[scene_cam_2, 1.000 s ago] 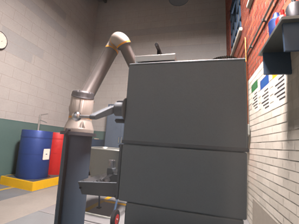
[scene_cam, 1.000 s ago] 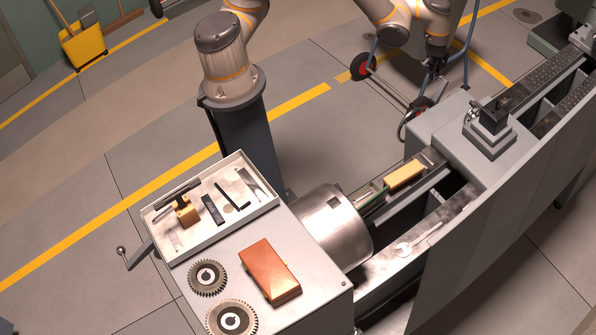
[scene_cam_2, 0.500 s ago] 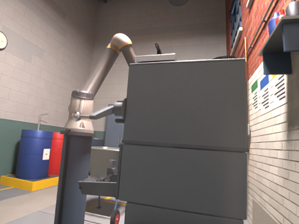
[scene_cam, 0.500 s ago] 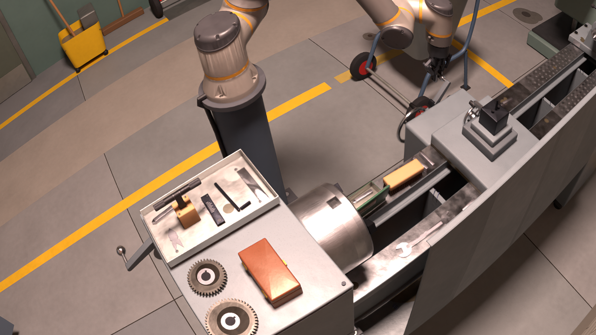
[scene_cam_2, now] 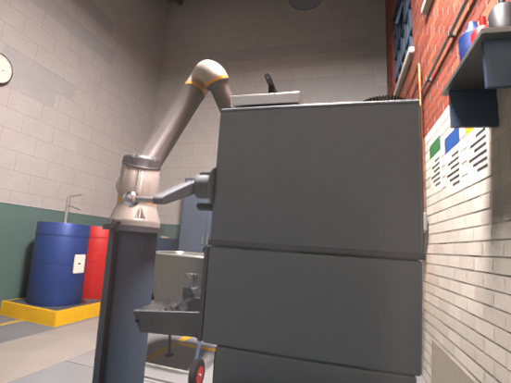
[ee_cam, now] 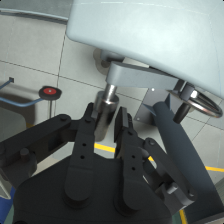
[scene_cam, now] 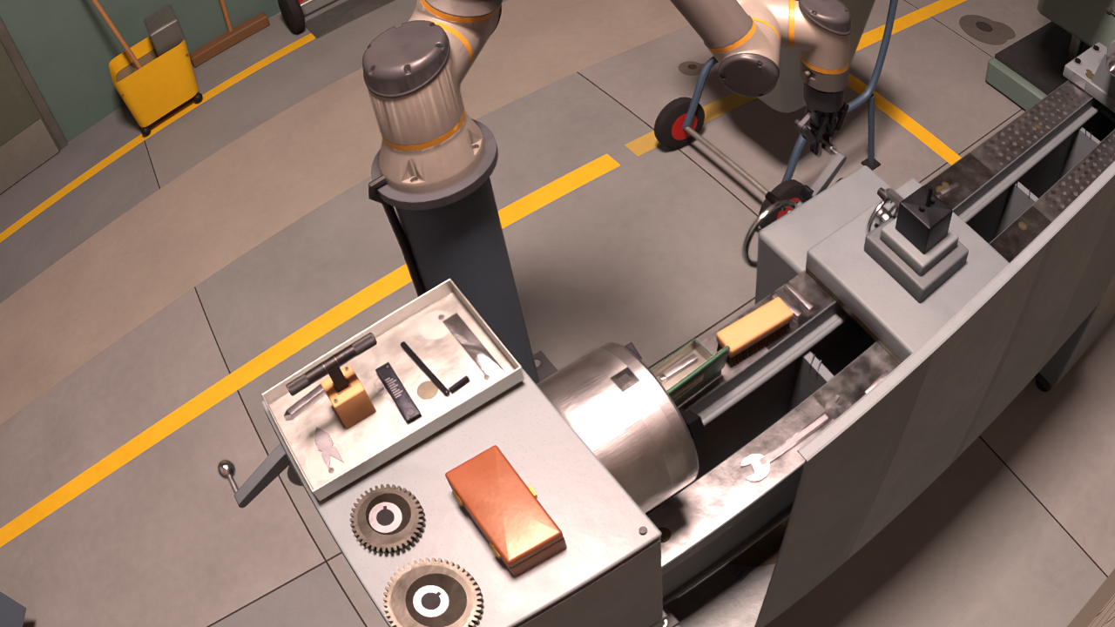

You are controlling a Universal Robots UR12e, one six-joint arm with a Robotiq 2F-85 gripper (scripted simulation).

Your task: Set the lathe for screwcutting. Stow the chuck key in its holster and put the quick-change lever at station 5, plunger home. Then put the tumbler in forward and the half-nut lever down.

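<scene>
My gripper (ee_cam: 105, 120) (scene_cam: 822, 144) is at the front of the lathe carriage, on the floor side. The half-nut lever's steel handle (ee_cam: 105, 109) is between its open fingers, at the end of a grey arm (ee_cam: 142, 77) that runs back to the carriage apron (scene_cam: 787, 234). The chuck key (scene_cam: 331, 364) stands in its tan holster (scene_cam: 351, 398) in the tray on the headstock. A lever with a ball knob (scene_cam: 249, 479) (scene_cam_2: 159, 196) sticks out of the headstock's front face. The quick-change lever is hidden from me.
The carriage handwheel (ee_cam: 201, 100) sits just to the right of the half-nut lever's handle. A hand truck with red wheels (scene_cam: 678, 125) stands on the floor behind my arm. The chuck (scene_cam: 624, 417), two change gears (scene_cam: 387, 518) and a copper box (scene_cam: 503, 507) are at the headstock end.
</scene>
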